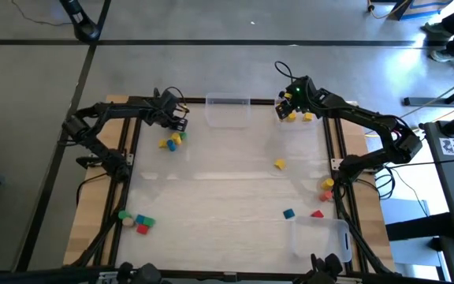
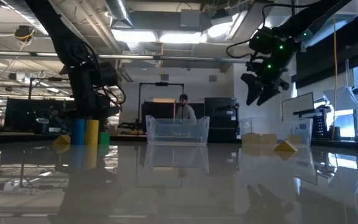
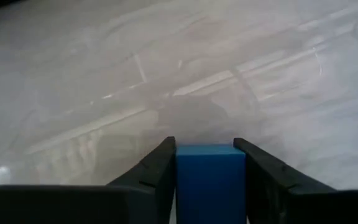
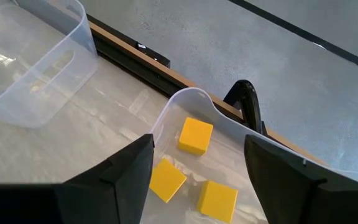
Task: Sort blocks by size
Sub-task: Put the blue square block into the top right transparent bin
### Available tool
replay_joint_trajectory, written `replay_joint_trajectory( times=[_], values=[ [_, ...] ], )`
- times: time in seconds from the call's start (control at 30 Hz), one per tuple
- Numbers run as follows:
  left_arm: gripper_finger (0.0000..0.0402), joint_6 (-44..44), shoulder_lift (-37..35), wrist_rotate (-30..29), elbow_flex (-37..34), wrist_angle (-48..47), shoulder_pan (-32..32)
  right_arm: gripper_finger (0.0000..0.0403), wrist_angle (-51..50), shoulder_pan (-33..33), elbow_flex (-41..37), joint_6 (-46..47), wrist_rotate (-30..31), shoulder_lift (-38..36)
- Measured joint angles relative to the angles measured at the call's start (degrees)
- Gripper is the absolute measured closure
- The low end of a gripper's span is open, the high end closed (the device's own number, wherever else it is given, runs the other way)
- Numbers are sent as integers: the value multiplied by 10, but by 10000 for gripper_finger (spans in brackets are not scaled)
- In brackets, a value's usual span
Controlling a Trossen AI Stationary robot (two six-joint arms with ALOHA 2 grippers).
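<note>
My left gripper (image 3: 209,163) pinches a small blue cube block (image 3: 210,180), seen only from my left wrist. My right gripper (image 4: 197,163), fingers spread, hangs over three yellow cube blocks (image 4: 196,135) inside a clear plastic bin (image 4: 185,101). No writing is readable.

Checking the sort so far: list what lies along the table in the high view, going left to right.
Green, tan and red block cluster → left gripper above the yellow and blue blocks → clear bin → lone yellow block → right gripper → orange and yellow blocks.
</note>
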Motion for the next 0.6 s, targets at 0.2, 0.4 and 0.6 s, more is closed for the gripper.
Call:
replay_joint_trajectory(
  times=[0.2,0.4,0.6],
  values=[
    [285,32,-8,0,15,-5,-14,155,5,0,0,0,0,0],
    [280,44,-78,17,37,2,-42,155,15,0,0,-19,-33,0],
    [283,44,-142,130,41,81,-64,155,83,33,0,-16,-115,0]
  ],
)
